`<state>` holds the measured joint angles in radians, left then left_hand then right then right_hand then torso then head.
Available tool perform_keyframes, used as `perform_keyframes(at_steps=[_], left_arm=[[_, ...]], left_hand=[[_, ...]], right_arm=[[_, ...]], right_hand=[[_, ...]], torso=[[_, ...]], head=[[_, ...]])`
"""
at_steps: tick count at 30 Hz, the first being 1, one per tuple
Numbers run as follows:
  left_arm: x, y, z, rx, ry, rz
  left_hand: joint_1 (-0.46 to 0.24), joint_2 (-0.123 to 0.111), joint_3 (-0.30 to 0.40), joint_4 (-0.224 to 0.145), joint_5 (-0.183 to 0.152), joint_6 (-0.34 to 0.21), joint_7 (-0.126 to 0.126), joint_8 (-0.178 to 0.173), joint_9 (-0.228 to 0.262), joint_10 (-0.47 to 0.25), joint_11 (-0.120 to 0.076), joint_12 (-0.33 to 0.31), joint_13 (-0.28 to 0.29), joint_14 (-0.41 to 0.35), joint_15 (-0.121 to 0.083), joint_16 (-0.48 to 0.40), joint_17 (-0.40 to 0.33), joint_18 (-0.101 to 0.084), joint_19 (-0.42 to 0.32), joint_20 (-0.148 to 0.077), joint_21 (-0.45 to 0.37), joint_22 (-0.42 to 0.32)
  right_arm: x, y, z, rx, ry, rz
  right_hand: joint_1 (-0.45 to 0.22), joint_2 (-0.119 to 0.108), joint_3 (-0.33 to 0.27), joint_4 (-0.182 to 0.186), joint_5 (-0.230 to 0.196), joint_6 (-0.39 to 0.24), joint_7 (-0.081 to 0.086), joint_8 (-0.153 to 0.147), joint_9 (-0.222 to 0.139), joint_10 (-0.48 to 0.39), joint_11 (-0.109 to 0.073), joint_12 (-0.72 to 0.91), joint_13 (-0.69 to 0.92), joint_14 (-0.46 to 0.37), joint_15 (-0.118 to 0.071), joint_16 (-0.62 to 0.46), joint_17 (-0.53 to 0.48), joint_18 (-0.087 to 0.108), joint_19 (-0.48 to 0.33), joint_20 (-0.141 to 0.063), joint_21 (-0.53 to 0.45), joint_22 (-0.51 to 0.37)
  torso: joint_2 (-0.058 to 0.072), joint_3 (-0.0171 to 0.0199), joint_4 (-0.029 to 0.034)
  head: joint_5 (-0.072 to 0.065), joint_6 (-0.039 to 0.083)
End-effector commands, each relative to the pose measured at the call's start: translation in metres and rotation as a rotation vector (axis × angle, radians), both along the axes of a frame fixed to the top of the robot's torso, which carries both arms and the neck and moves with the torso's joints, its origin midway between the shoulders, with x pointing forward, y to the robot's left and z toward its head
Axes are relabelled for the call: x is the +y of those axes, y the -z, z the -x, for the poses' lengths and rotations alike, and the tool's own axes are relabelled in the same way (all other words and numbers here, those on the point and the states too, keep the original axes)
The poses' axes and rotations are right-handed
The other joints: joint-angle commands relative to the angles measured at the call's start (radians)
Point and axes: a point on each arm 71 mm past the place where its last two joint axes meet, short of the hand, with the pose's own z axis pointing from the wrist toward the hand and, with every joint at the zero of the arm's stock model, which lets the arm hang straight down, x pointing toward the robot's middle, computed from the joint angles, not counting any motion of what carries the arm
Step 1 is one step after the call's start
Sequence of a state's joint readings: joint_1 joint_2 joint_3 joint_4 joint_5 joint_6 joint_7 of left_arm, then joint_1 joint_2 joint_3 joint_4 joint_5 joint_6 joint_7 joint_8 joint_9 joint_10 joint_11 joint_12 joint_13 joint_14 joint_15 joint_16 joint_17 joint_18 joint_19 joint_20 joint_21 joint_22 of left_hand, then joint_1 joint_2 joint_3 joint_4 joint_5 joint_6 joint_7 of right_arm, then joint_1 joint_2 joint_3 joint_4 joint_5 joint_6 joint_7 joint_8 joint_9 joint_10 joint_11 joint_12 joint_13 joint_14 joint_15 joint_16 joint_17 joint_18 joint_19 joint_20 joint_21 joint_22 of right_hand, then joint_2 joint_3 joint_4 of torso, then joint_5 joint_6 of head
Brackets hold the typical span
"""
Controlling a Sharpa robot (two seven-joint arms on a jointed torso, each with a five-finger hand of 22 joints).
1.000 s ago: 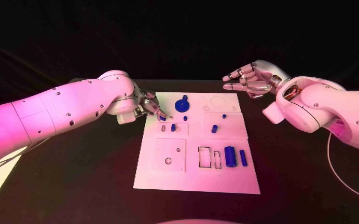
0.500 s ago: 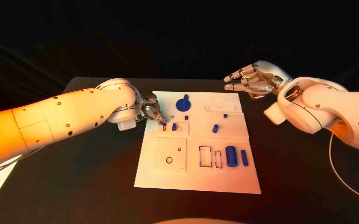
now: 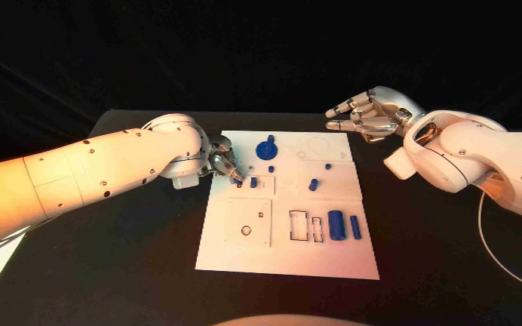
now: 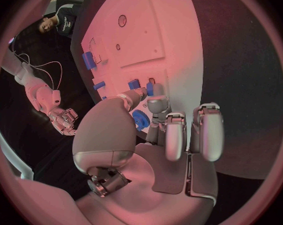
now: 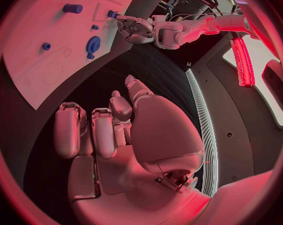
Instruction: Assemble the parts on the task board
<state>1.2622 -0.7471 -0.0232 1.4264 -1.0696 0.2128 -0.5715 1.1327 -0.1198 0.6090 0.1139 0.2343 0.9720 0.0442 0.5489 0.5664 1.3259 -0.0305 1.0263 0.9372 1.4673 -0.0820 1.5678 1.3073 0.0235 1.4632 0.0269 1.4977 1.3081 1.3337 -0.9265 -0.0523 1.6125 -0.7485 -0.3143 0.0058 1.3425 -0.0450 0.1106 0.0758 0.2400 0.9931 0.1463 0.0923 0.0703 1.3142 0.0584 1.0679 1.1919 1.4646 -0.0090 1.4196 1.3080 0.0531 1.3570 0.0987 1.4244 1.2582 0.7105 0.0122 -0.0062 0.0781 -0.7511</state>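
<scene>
The left hand (image 3: 221,161) reached over the left edge of the task board (image 3: 285,258), its fingertips (image 4: 155,91) pinching a small blue part (image 4: 149,88) above the board's surface, beside a short blue peg (image 3: 253,183) standing at a small rectangular recess. Farther along the board's far edge stood a blue gear (image 3: 265,150) with a stub on top. Toward the board's middle a small blue peg (image 3: 312,186) stood upright. Near the board's right side, in a row of rectangular recesses, a blue cylinder (image 3: 336,225) and a slimmer blue bar (image 3: 354,227) lay side by side, while the two outlined slots next to them held nothing. No writing could be read on the board. The right hand (image 3: 368,118) hovered off the board's far right corner, fingers apart and loosely curled, gripping nothing.
</scene>
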Motion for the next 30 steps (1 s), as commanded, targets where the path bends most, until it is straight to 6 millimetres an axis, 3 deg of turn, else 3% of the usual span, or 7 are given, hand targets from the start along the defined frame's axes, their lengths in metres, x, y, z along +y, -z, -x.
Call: perform_keyframes(at_steps=[1,8,17,30], left_arm=[[0.000,0.005,0.003,0.038,0.032,-0.041],[0.001,0.006,0.004,0.055,0.033,-0.062],[0.004,0.006,0.004,0.055,0.027,-0.068],[-0.007,0.009,0.004,0.051,0.026,-0.050]], left_hand=[[0.003,0.011,0.141,-0.137,0.007,0.008,-0.002,0.002,0.000,0.008,-0.002,0.001,-0.001,0.103,-0.007,0.003,0.263,-0.004,0.075,-0.006,0.005,0.198],[0.000,0.012,0.143,-0.138,0.010,0.009,-0.002,0.002,-0.001,0.009,-0.002,0.003,0.001,0.103,-0.007,0.003,0.263,-0.003,0.075,-0.006,0.004,0.197],[-0.023,0.010,0.158,-0.152,0.045,0.018,-0.003,0.000,-0.009,0.015,-0.003,0.005,0.006,0.103,-0.008,0.003,0.263,-0.005,0.078,-0.007,0.010,0.204],[-0.038,0.012,0.160,-0.153,0.056,0.023,-0.004,0.001,-0.012,0.022,-0.004,0.012,0.013,0.103,-0.008,0.003,0.263,-0.005,0.078,-0.007,0.010,0.204]], right_arm=[[0.001,0.001,0.001,0.003,-0.015,0.005],[0.001,0.001,0.001,0.003,-0.015,0.005],[0.000,0.001,0.000,0.002,-0.012,0.006],[0.001,0.001,0.000,0.001,-0.013,0.005]], right_hand=[[-0.002,0.008,0.003,0.004,0.006,0.004,0.001,-0.006,-0.001,-0.001,-0.001,0.002,0.001,0.057,-0.006,-0.002,0.052,0.018,-0.005,-0.002,-0.005,-0.002],[-0.002,0.008,0.003,0.004,0.006,0.004,0.001,-0.006,-0.001,-0.001,-0.001,0.002,0.001,0.057,-0.006,-0.002,0.052,0.018,-0.005,-0.002,-0.005,-0.002],[0.001,0.007,0.002,0.003,0.007,0.004,0.001,-0.006,-0.001,-0.001,-0.001,0.003,0.001,0.057,-0.006,-0.002,0.052,0.018,-0.005,-0.002,-0.006,-0.002],[0.001,0.007,0.002,0.003,0.007,0.004,0.001,-0.006,-0.001,-0.001,-0.001,0.003,0.001,0.057,-0.006,-0.002,0.052,0.018,-0.005,-0.002,-0.006,-0.002]], torso=[[0.000,0.0000,-0.0006],[-0.001,0.0001,0.0003],[-0.001,0.0001,0.0010],[0.000,0.0007,-0.0012]], head=[[-0.001,-0.002],[0.000,-0.004],[0.002,-0.006],[0.003,-0.010]])
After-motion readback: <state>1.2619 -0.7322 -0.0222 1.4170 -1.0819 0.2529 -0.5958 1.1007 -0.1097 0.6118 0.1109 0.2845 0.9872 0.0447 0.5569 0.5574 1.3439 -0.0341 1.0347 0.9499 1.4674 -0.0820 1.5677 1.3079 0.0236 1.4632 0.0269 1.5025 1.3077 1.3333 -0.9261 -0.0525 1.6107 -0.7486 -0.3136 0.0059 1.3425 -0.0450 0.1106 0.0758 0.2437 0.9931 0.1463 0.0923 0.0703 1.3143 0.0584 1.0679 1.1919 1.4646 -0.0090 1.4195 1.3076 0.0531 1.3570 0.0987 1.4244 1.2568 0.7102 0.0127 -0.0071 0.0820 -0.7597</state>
